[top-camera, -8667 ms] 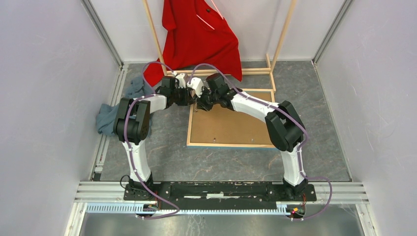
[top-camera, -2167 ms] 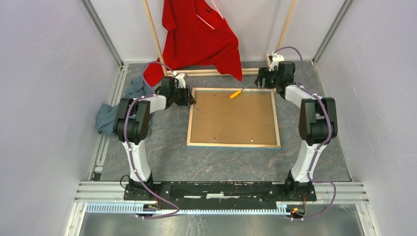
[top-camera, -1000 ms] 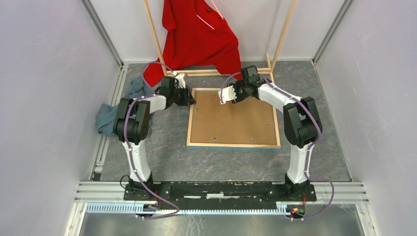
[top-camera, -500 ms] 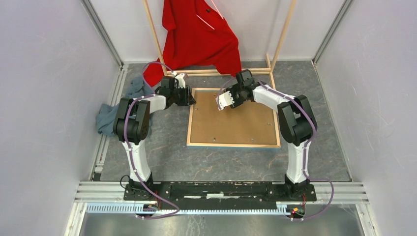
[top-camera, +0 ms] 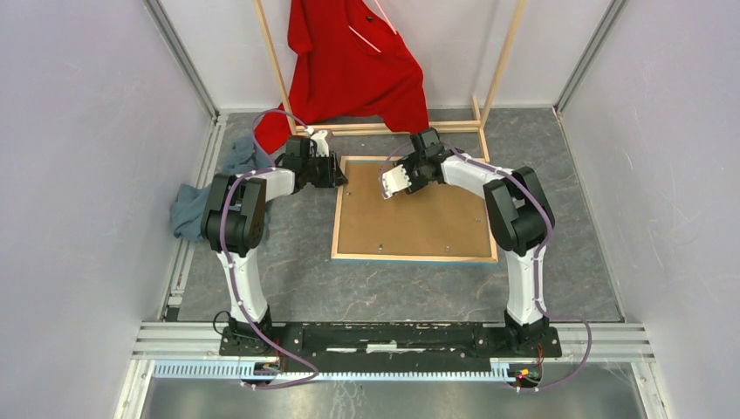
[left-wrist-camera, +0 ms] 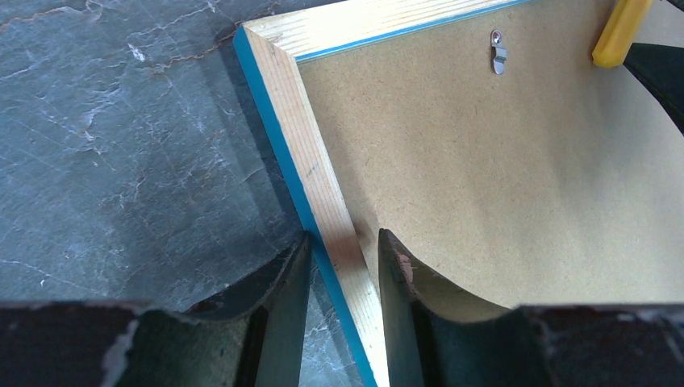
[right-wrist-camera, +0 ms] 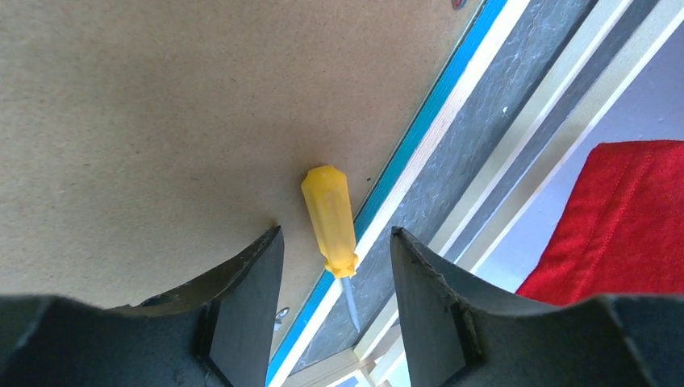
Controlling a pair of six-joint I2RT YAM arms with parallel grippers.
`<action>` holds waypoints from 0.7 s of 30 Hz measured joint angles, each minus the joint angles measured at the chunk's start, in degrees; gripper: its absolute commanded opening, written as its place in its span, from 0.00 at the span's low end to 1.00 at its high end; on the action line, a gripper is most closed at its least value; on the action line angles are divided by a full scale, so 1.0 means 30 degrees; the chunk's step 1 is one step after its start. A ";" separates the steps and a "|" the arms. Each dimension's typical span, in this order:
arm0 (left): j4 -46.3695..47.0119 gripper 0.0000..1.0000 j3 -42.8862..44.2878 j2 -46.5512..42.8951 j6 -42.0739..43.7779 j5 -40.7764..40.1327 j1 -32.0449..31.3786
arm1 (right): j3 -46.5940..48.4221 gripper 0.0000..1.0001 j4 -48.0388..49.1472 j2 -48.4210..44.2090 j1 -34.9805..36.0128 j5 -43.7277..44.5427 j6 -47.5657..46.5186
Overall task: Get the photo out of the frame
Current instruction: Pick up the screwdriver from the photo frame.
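The frame (top-camera: 414,258) lies face down on the table, its plain brown backing board (top-camera: 410,223) up; the photo is hidden beneath. My left gripper (top-camera: 336,175) is at the far left corner. In the left wrist view it (left-wrist-camera: 344,235) is part open across the pale wood and blue side rail (left-wrist-camera: 306,161). My right gripper (top-camera: 410,175) hovers over the frame's far edge. In the right wrist view it (right-wrist-camera: 337,234) is open, with a yellow-handled screwdriver (right-wrist-camera: 328,214) lying on the board between its fingers, untouched. A metal turn clip (left-wrist-camera: 499,50) sits near the far rail.
A wooden clothes rack (top-camera: 388,127) with a red shirt (top-camera: 353,61) stands just behind the frame. A grey-blue cloth (top-camera: 196,205) lies bunched at the left wall. Enclosure walls close in both sides.
My right arm has swung from the far right corner leftward along the frame's far edge and now sits over the screwdriver. The left gripper has loosened a little but stayed at the corner.
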 measured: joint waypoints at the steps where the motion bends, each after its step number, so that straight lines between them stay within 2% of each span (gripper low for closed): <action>1: 0.0000 0.43 0.0000 0.0000 -0.0007 0.0000 0.0000 | 0.0080 0.57 0.0007 0.0087 0.0000 0.0044 -0.0007; 9: 0.0000 0.43 0.0000 0.0007 -0.0007 0.0022 0.0029 | 0.0554 0.54 0.0714 0.0634 0.0066 0.0597 0.0066; 12: 0.0007 0.43 0.0000 0.0015 -0.0007 0.0051 0.0036 | 0.0619 0.44 0.0729 0.0750 0.0080 0.0714 0.0087; 16: 0.0000 0.43 0.0015 0.0029 -0.0007 0.0138 0.0073 | 0.0809 0.25 0.0729 0.1035 0.0102 0.0801 0.0226; 21: -0.0007 0.44 0.0044 0.0058 -0.0007 0.0211 0.0087 | 0.0889 0.25 0.0750 0.1173 0.0102 0.0882 0.0386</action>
